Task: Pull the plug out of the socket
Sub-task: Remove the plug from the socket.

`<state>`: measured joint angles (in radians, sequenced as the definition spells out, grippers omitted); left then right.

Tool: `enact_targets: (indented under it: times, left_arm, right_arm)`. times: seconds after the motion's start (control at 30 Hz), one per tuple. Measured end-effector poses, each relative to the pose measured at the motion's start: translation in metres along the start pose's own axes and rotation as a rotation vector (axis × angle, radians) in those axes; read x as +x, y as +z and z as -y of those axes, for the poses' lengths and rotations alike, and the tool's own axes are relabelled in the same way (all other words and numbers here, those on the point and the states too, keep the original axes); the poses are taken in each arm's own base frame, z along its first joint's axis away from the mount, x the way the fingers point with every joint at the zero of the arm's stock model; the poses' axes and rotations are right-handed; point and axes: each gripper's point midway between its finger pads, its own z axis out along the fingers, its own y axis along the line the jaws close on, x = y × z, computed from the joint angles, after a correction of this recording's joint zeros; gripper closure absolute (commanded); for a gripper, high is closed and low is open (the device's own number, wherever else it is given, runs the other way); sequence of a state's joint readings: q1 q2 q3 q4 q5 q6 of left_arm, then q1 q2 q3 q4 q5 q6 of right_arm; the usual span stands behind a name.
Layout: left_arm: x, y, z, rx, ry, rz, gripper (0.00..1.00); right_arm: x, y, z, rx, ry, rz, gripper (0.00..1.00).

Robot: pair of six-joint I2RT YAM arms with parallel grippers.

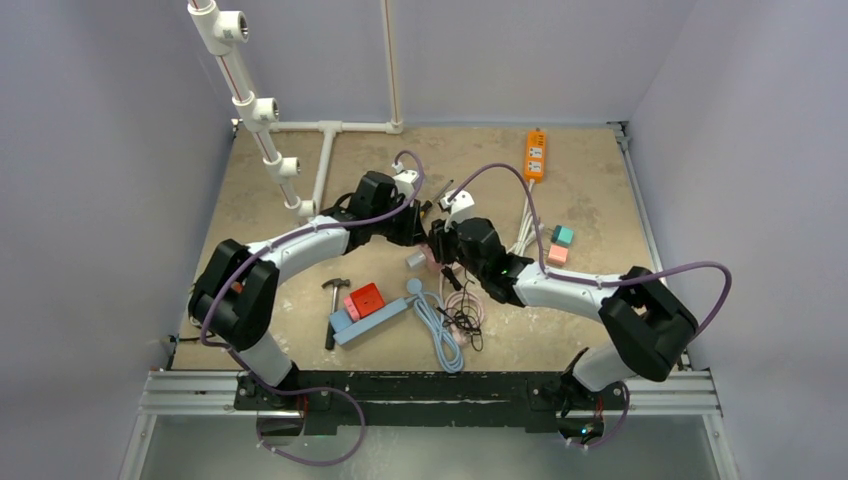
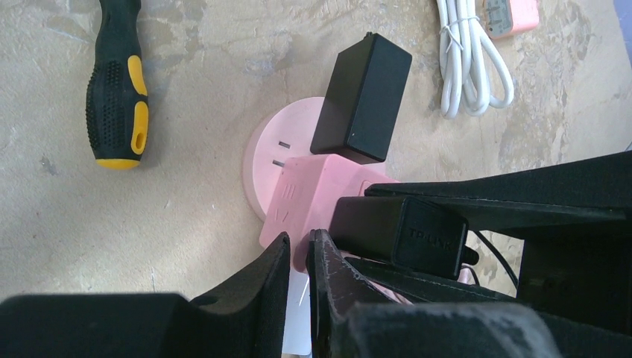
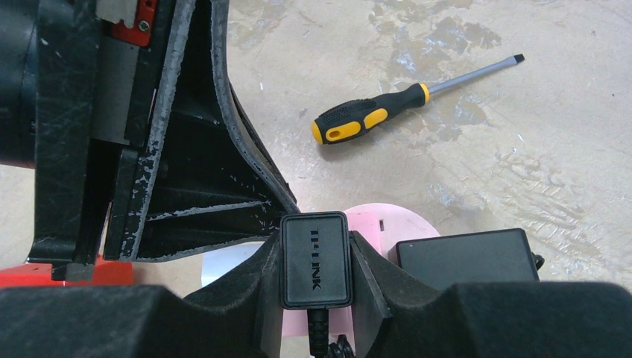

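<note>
A: Which step is this?
B: The grasp is made. The right gripper (image 3: pixel 315 268) is clenched on the plug (image 3: pixel 315 250), which sits in the pink socket (image 2: pixel 305 198) at mid-table, between the arms.
A: And the left gripper (image 2: pixel 299 261)?
B: Its fingers are nearly together at the socket's near edge. Whether they pinch it cannot be told.
A: Next?
B: Probably a straight pull away from the socket face, with the socket held down.
A: Room?
B: A second adapter (image 2: pixel 361 97) stands just beside the plug. The screwdriver (image 3: pixel 369 119) and cable (image 2: pixel 466 67) lie well apart.
</note>
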<state>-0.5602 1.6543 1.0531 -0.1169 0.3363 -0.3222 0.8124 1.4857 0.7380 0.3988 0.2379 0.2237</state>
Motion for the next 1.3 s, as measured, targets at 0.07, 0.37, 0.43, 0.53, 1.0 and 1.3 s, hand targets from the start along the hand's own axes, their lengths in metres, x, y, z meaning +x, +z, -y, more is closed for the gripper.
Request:
enact_targets:
  times: [0.07, 0.37, 0.43, 0.53, 1.0, 1.3]
  left_arm:
    - [-0.001, 0.001, 0.000, 0.000, 0.002, 0.003, 0.87]
    - [-0.001, 0.001, 0.000, -0.002, 0.003, 0.004, 0.86]
    - [-0.001, 0.002, 0.001, 0.000, 0.003, 0.005, 0.87]
    - [-0.002, 0.004, 0.003, 0.014, 0.000, 0.007, 0.87]
    - [0.001, 0.006, 0.010, 0.051, -0.002, -0.007, 0.87]
    - [0.001, 0.006, 0.010, 0.052, -0.002, -0.007, 0.87]
  right_arm:
    - [-0.001, 0.001, 0.001, -0.004, 0.011, -0.001, 1.00]
    - [-0.001, 0.000, 0.001, 0.003, 0.004, 0.006, 1.00]
    - [-0.001, -0.001, 0.001, 0.013, -0.001, 0.014, 1.00]
    - [0.001, -0.005, 0.001, 0.033, -0.014, 0.023, 1.00]
    - [0.006, -0.015, -0.007, 0.114, -0.105, 0.043, 1.00]
    - [0.005, -0.015, -0.006, 0.123, -0.088, 0.047, 1.00]
